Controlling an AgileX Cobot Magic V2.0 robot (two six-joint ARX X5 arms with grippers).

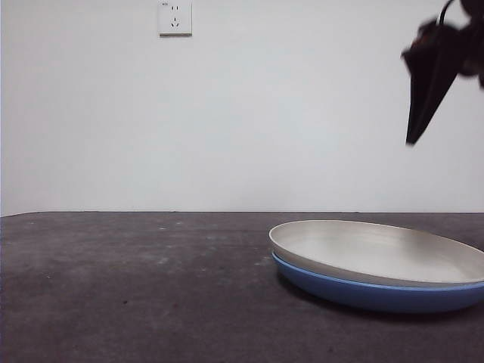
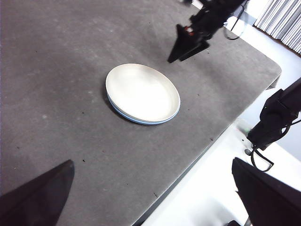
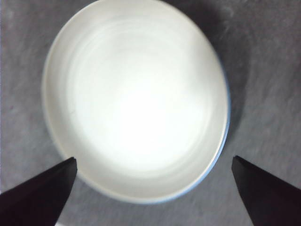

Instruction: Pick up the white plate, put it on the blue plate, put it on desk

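Note:
The white plate lies stacked in the blue plate on the desk, at the right of the front view. Only the blue plate's rim shows under it. My right gripper is open and empty, hanging above the white plate without touching it. It shows as a black wedge at the top right of the front view and beyond the plates in the left wrist view. My left gripper is open and empty, high above the desk and well away from the white plate.
A wall socket sits on the white wall behind the desk. The desk's edge runs close to the plates, with a black arm mount beyond it.

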